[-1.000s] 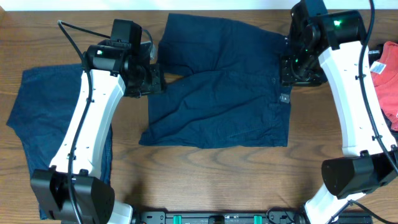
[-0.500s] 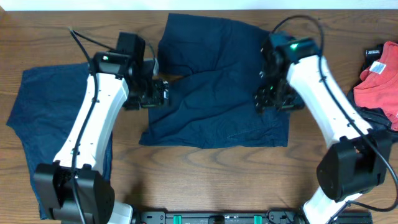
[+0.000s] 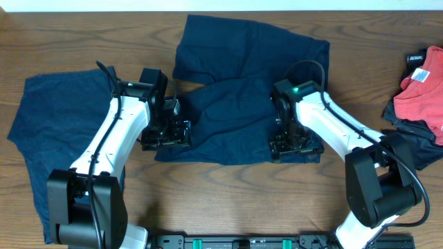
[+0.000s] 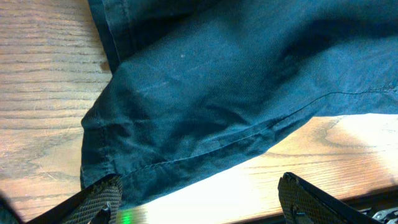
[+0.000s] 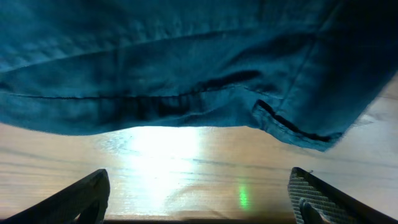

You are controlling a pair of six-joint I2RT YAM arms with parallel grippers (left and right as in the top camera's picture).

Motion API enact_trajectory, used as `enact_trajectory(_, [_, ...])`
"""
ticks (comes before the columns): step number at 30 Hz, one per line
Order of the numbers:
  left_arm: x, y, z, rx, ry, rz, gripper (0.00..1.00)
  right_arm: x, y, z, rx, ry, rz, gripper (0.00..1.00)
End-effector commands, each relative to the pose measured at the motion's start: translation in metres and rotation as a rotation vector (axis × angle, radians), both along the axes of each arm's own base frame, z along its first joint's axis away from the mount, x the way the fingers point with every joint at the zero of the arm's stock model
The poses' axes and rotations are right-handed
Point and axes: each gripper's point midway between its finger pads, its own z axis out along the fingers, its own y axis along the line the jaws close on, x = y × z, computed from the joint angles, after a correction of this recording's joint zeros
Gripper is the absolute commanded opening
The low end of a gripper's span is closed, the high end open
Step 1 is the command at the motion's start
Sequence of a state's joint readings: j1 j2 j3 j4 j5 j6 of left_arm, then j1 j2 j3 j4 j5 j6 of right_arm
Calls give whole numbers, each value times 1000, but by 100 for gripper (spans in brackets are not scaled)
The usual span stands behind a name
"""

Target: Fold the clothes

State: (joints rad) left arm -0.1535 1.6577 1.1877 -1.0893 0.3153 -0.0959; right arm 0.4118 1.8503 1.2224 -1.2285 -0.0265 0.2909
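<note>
Pickup of the two near corners seems the step in hand on the middle garment (image 3: 242,90), which lies wrinkled from the table's centre up to twelve o'clock. The next move calls for slipping a finger under the stitched near hem (image 4: 249,132) at each corner, pinching, then lifting both together toward twelve o'clock. At nine o'clock a second navy garment (image 3: 62,131) lies flat on the table (image 3: 228,194), well apart from the work. The left arm bends low, its left gripper (image 3: 173,133) at the garment's seven-o'clock corner; the wrist view shows its fingers (image 4: 102,199) spread wide, nothing between them, the hem just ahead. The right arm mirrors it, with the right gripper (image 3: 292,146) low at the five-o'clock corner, likewise spread and empty. A red cloth (image 3: 422,90) sits at three o'clock.
</note>
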Motion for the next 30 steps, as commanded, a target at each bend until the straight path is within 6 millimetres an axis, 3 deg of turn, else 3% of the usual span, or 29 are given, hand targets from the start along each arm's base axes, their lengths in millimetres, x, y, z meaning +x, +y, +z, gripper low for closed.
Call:
enact_trajectory(1, [1,-3,2,-17,-16,-9,83,-4,-3,5,3,-25,-27,92])
enact_trajectory(10, [1,-2,-2,-17,-18,-9,84,16,-62,34,-46,-164,-339,99])
enact_trajectory(14, [-6,-2,-14,-15,-5,-8,84,3,-80,27,-46,-163,-393,99])
enact_trajectory(21, [-7,-1,-24,-16,-14,-5,84,-17,-67,-6,39,-151,-396,99])
enact_trajectory(25, [-1,-2,-24,-19,-36,-5,84,-14,-62,-22,56,-189,-420,99])
enact_trajectory(30, [6,-3,-24,-24,-65,-5,84,0,-69,-26,20,-265,-458,99])
